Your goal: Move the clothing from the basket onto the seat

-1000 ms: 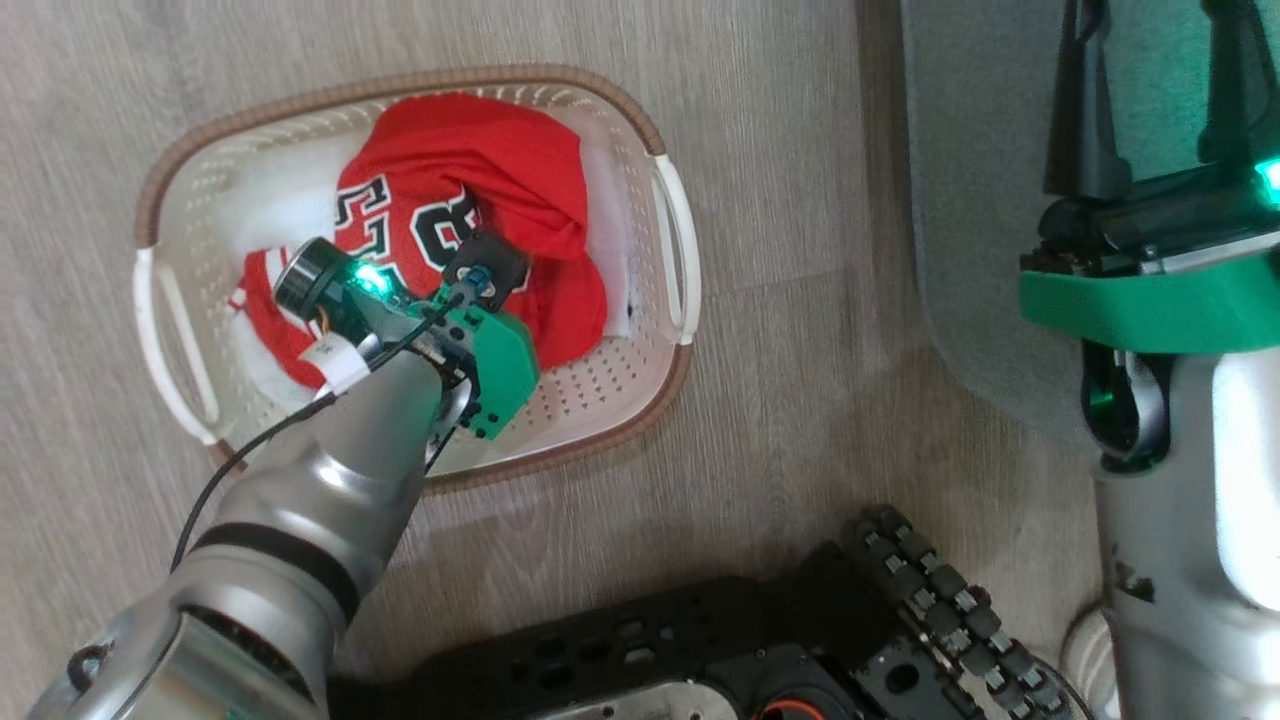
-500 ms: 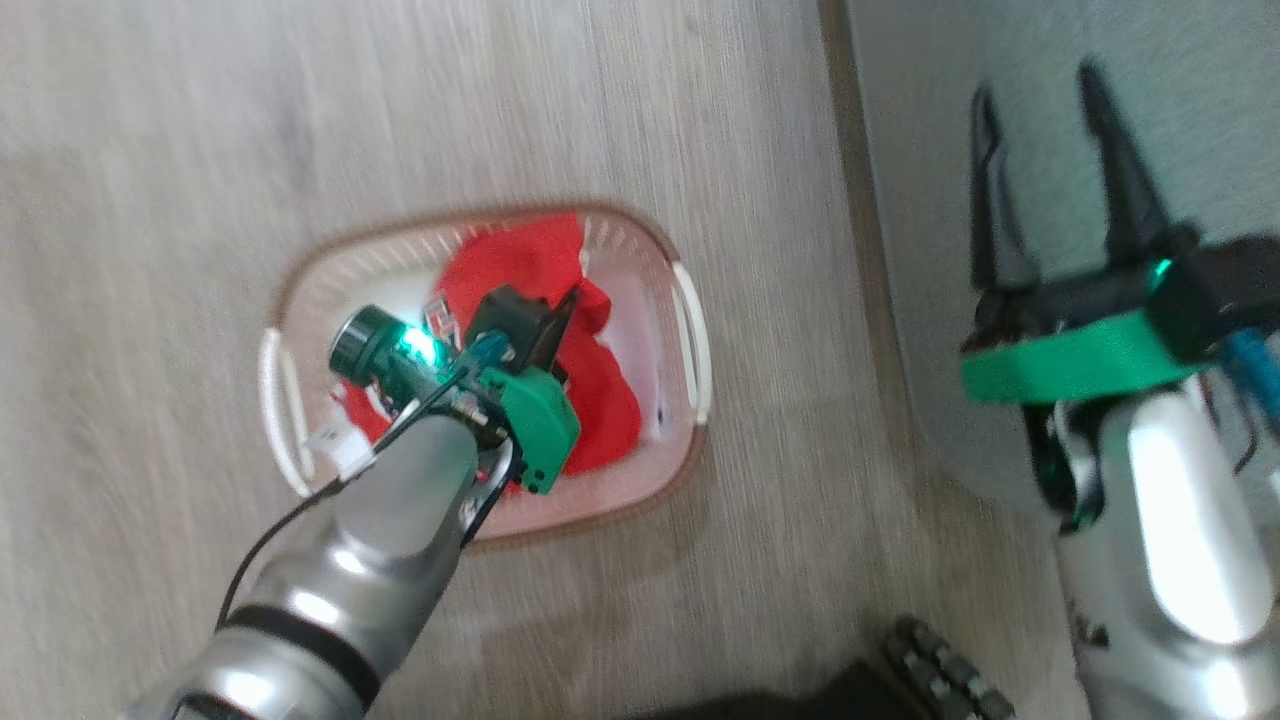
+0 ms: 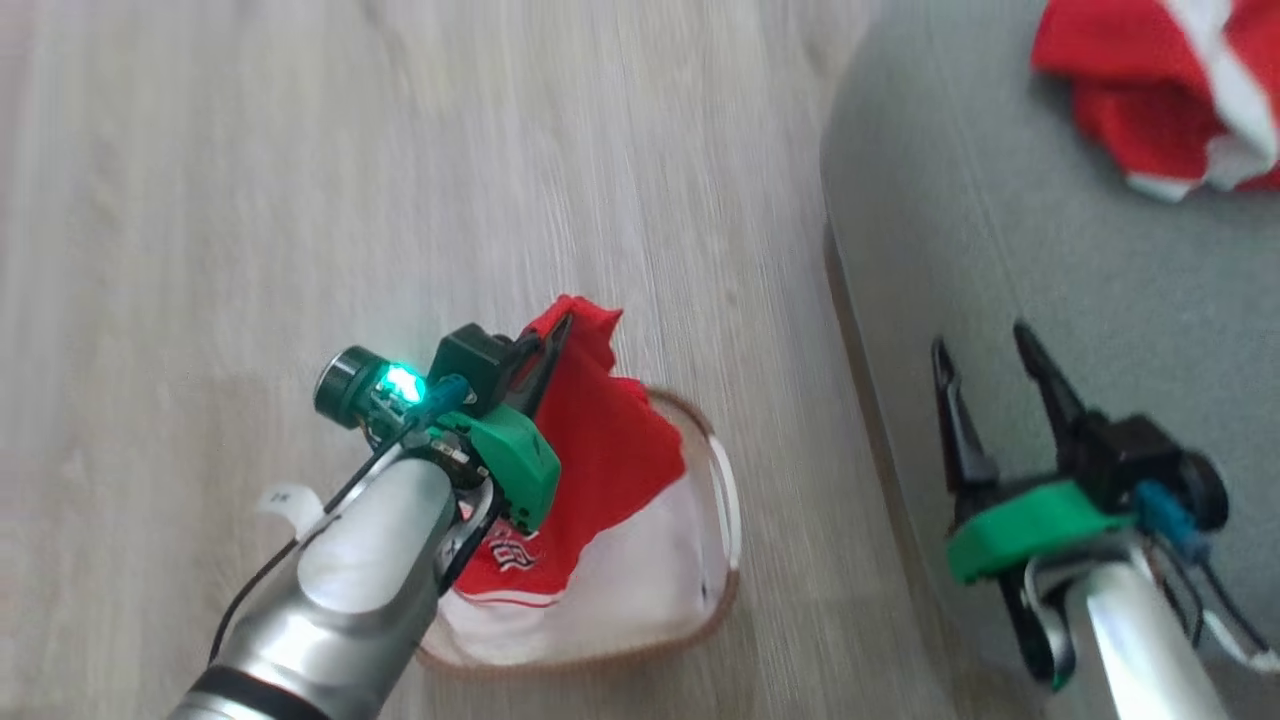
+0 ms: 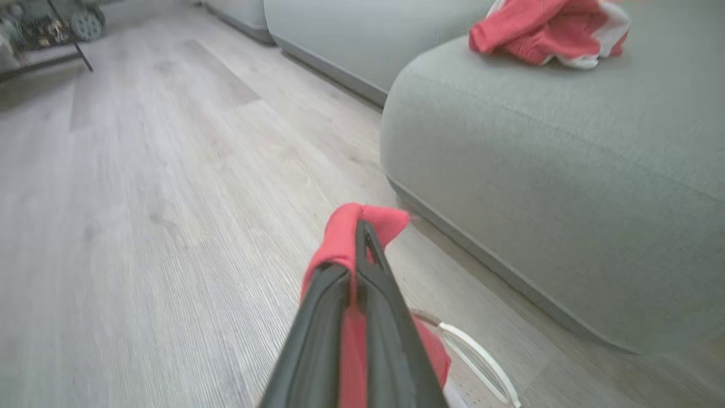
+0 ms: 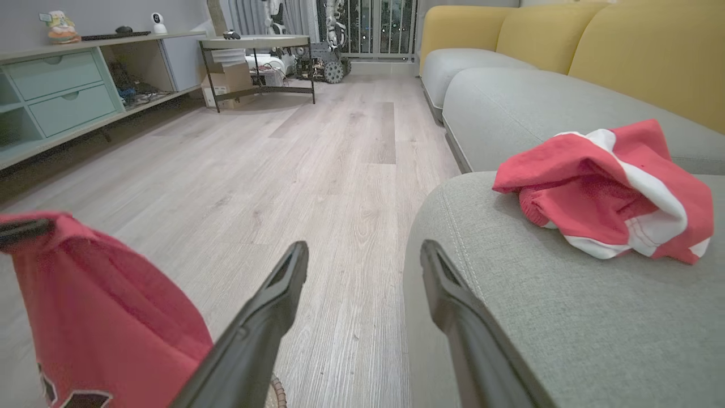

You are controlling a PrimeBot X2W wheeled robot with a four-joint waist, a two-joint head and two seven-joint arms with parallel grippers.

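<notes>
Above basket [image 3: 640, 657], left gripper [image 3: 560, 335] clamped on hanging red jersey [image 3: 610, 450].

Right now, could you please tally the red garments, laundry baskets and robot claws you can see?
Red garments: 2, the red jersey pinched in the left claw and a red-and-white garment lying on the seat.
Laundry basket: 1.
Claws: 2, the left claw shut on the jersey, the right claw open.
Total: 5.

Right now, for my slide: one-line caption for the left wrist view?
Left pincer shut on the red jersey above the basket; another red garment lies on the seat.
</notes>
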